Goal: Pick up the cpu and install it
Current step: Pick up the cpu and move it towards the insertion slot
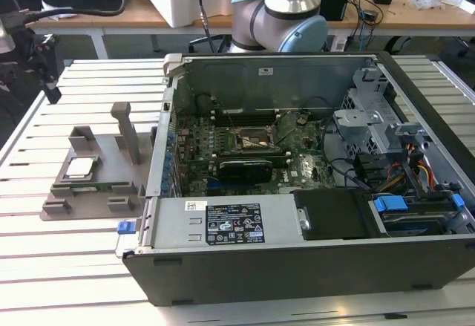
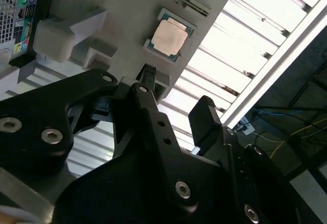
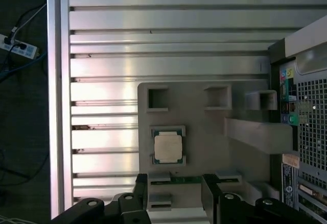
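Silvery cpu (image 3: pixel 168 147) lies flat in its square recess on the grey holder tray (image 3: pixel 204 112) in the first wrist view, just ahead of your pincer (image 3: pixel 175 179). The pincer's fingers are spread and empty. A thin green strip (image 3: pixel 186 179) sits in a tray slot by the tips, and the computer case (image 3: pixel 309 106) stands off to one side.

Second wrist view: the chip is out past both black fingertips with nothing in the way, and the slatted table (image 2: pixel 230 60) is underneath.

Exterior view: the case wall stands between the tray and the motherboard socket (image 1: pixel 256 140), which is well apart from the chip.
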You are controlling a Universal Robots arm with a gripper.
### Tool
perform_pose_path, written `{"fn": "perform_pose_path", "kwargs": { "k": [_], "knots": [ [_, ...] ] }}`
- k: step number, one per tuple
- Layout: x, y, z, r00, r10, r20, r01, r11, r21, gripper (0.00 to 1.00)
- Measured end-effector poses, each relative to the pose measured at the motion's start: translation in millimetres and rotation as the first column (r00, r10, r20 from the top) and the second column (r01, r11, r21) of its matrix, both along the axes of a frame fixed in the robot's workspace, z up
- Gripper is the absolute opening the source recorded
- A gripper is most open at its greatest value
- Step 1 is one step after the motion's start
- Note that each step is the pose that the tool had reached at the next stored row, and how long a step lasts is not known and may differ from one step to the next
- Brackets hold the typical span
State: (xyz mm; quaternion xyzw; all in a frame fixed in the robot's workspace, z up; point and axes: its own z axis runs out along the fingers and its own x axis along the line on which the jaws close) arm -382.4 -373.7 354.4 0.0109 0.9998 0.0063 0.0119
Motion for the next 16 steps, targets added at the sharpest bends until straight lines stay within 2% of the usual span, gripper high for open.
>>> {"fn": "perform_pose_path", "kwargs": {
  "k": [16],
  "knots": [
    [0.0, 0.0, -26.0, 1.0000, 0.000, -0.0047, 0.000, 1.0000, 0.0001, 0.54]
  ]
}}
